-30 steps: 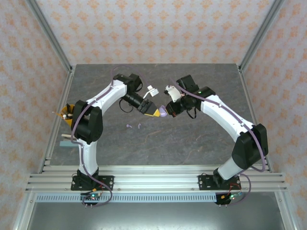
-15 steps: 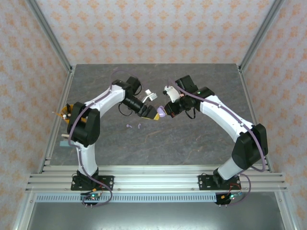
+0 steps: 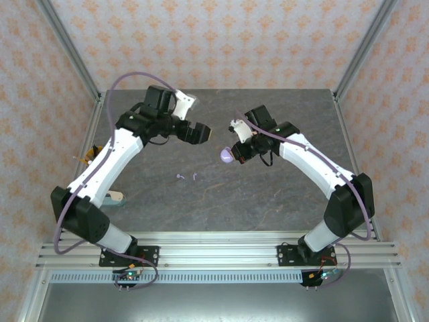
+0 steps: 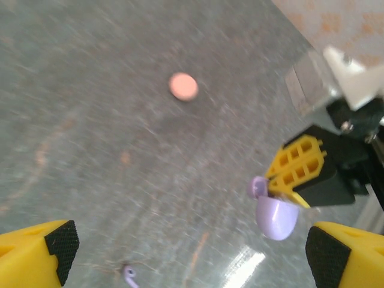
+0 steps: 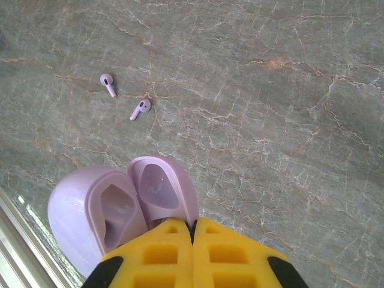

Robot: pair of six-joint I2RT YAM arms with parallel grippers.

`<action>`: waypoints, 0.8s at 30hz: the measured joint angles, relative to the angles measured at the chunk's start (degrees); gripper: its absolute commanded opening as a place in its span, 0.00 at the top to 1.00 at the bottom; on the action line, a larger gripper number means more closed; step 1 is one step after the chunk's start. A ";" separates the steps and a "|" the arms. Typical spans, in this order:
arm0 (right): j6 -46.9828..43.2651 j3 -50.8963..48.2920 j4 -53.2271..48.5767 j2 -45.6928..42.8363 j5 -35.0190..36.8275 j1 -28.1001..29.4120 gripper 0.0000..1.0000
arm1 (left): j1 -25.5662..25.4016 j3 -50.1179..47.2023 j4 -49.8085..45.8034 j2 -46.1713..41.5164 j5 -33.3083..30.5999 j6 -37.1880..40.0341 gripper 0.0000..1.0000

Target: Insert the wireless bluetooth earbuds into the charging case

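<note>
Right: right gripper (image 5: 193,231) pinches the open lilac charging case (image 5: 108,210) near its hinge. Left gripper (image 4: 193,243) gapes wide, empty. Two lilac earbuds (image 5: 141,109) lie loose on the tabletop (image 5: 288,120), close together. Probably featherlight, hard, slick: grip the bulb, not the stem.

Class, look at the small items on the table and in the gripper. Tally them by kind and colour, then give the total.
Lilac earbuds: 2, loose on the table
Lilac charging case: 1, open, held by the right gripper
Pink round object: 1, blurred, on the table
Total: 4
</note>
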 measured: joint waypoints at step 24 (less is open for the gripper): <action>-0.09 6.80 -0.66 0.83 1.40 0.00 1.00 | 0.66 4.20 -0.28 0.20 -16.57 -5.68 0.04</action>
